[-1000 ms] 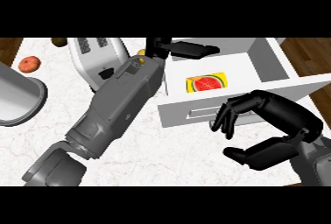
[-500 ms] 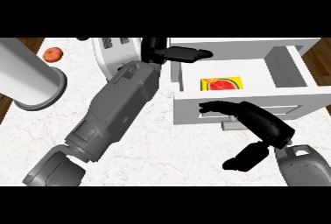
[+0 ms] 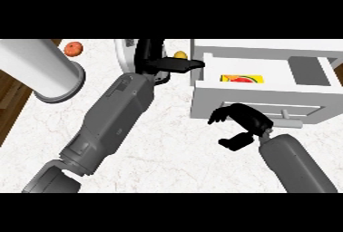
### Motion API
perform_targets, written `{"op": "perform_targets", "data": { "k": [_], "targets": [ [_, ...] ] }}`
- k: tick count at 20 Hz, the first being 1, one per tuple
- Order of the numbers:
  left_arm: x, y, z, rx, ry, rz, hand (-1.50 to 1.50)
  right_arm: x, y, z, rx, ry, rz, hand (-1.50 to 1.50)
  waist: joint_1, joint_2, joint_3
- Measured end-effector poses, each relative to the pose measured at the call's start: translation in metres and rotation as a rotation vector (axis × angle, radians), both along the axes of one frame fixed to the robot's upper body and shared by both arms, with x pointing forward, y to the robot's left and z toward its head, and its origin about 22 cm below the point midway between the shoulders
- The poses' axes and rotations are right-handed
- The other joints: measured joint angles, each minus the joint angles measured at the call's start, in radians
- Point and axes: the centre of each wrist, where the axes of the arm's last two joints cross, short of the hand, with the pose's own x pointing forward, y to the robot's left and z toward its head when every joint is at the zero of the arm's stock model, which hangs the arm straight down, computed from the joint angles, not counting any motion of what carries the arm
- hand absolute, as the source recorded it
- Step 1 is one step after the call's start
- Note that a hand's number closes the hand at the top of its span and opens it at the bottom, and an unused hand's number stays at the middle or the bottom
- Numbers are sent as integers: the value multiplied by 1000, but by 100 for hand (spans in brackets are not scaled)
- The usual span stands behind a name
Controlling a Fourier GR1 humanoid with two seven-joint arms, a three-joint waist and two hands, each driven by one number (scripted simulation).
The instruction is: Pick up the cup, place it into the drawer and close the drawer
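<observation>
A white rounded object, which is a toaster, stands at the counter's far edge, mostly hidden behind my left hand. That hand lies against it, just left of the open white drawer. A small yellow thing peeks out above the hand. Inside the drawer lies a flat item with a watermelon picture. My right hand hovers before the drawer front, left of its handle, its fingers curled with nothing in them.
A tall white cylinder stands at the left edge of the counter. An orange-red fruit lies behind it. Dark wooden floor shows past the counter's left edge. My left forearm crosses the counter's middle.
The view has shifted, so the drawer and the counter items sit further right and higher. My right hand rose toward the drawer front and curled its fingers inward.
</observation>
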Motion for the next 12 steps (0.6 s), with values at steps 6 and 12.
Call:
{"op": "perform_targets", "data": {
  "k": [6, 12],
  "targets": [
    [-2, 30, -8, -21, 7, -19, -150, 38, -15, -9, 39, -61, -70, 150, 45, 3, 0],
    [-6, 58, -15, -26, 11, -39, -150, 71, -42, 14, 119, -151, -187, 150, 84, 16, 5]
  ]
}}
